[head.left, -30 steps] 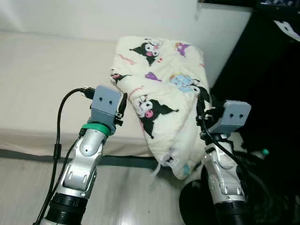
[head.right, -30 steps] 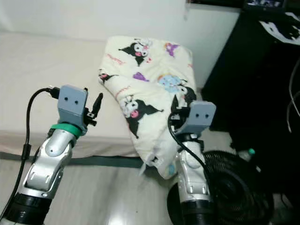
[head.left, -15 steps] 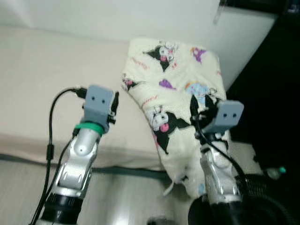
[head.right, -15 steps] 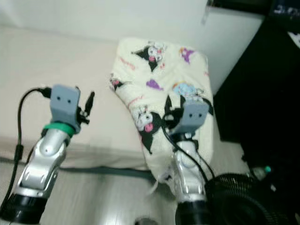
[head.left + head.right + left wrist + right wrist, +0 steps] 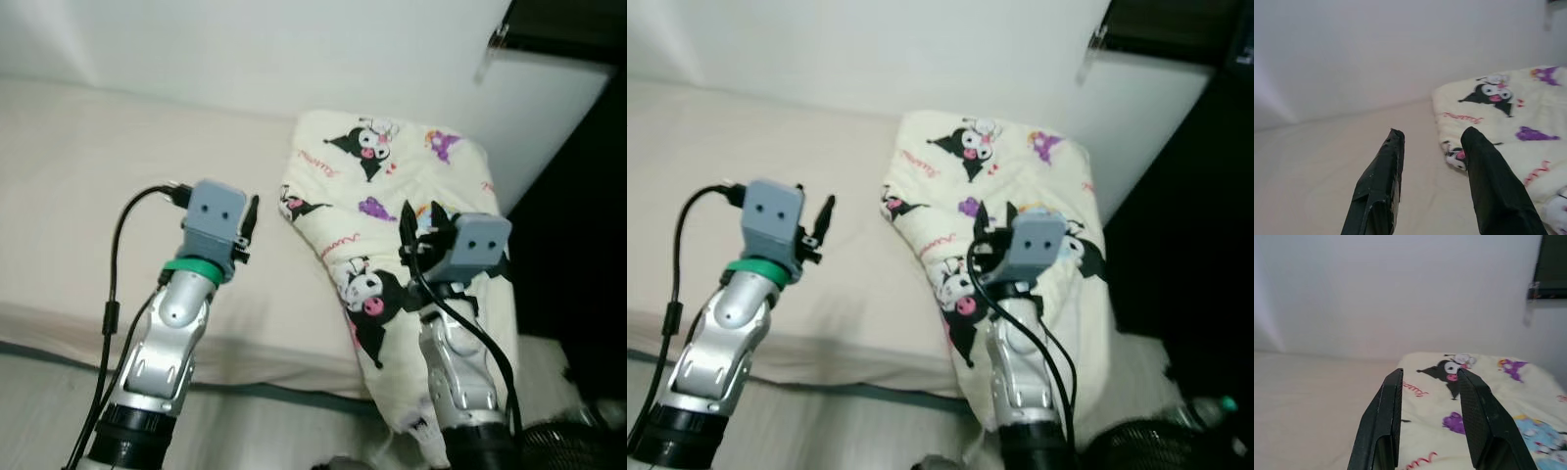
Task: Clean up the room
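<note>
White wall [image 5: 294, 49] backs a bed with a plain cream sheet [image 5: 88, 176], which spans most of the head camera views.

Item under task: a folded cream blanket [image 5: 392, 186] printed with black, pink and purple cartoon figures. It lies at the right end of the bed, against the wall, and its lower part drapes over the front edge of the mattress toward the floor. Folds are uneven; one rolled edge faces the open sheet.

Right gripper [image 5: 1428, 382]: raised above the blanket's draped portion, pointing toward the wall. Its two black fingers [image 5: 1386, 416] stand apart with a clear gap, and nothing sits between them. No contact with the blanket is visible.

Left gripper [image 5: 1431, 147]: raised over the bare sheet, just left of the blanket's rolled edge. Fingers are spread, gap clear, nothing held. No contact with the sheet or blanket can be seen.

Both silver arms rise from the lower edge of the head views, each with a grey wrist camera block; a black cable [image 5: 122, 255] loops from the left wrist, which carries a green band.

Surroundings: dark furniture [image 5: 588, 196] stands right of the bed. A dark strip runs under the mattress edge, with pale floor [image 5: 39, 392] below.
</note>
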Controlling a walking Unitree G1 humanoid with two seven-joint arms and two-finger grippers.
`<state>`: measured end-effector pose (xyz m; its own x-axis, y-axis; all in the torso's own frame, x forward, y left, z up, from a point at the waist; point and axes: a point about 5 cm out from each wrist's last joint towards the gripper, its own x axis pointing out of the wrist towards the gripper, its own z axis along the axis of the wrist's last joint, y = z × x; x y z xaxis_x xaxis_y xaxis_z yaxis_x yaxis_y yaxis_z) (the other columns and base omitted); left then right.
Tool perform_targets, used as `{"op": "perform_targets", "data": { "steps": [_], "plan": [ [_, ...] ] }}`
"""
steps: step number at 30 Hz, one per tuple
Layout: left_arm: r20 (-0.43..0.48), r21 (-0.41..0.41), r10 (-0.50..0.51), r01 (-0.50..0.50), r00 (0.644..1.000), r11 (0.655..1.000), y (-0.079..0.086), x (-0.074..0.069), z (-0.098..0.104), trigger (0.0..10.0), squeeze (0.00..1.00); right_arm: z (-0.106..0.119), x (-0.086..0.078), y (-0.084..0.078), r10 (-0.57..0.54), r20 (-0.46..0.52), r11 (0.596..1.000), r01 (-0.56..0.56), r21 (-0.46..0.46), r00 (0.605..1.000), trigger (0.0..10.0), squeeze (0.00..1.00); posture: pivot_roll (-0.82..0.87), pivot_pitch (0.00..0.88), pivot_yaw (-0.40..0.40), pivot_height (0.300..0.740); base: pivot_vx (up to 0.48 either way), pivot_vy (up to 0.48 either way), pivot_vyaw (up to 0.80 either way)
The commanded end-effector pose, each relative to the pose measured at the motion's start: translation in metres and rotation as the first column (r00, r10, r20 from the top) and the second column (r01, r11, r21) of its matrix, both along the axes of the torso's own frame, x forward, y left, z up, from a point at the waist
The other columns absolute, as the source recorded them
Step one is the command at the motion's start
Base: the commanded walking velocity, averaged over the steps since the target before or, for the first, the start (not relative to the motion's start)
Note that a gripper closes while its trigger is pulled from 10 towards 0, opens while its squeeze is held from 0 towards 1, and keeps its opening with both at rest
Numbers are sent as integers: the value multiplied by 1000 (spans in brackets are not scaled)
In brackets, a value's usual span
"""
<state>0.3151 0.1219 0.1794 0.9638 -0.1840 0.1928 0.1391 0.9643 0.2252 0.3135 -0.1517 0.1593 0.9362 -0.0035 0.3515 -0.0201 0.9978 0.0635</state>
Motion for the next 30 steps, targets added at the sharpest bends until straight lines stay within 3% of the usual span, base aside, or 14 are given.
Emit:
{"op": "perform_targets", "data": {
  "steps": [1,8,30],
  "plan": [
    [-16,-2,-38,38,999,999,-7,-2,-2,10000,0,-7,-1,-6,-30,-29,1000,30,7,999,10000,0,-41,10,36,740,0,0,0],
    [-25,6,-53,53,998,999,-10,-4,-4,10000,0,-12,-1,-11,-71,-55,997,71,4,996,10000,0,-42,11,39,740,0,0,0],
    [-31,9,-56,56,998,998,-9,-4,-5,10000,0,-19,-2,-17,-123,-86,992,125,14,989,10000,0,-45,18,46,665,0,0,0]
  ]
}}
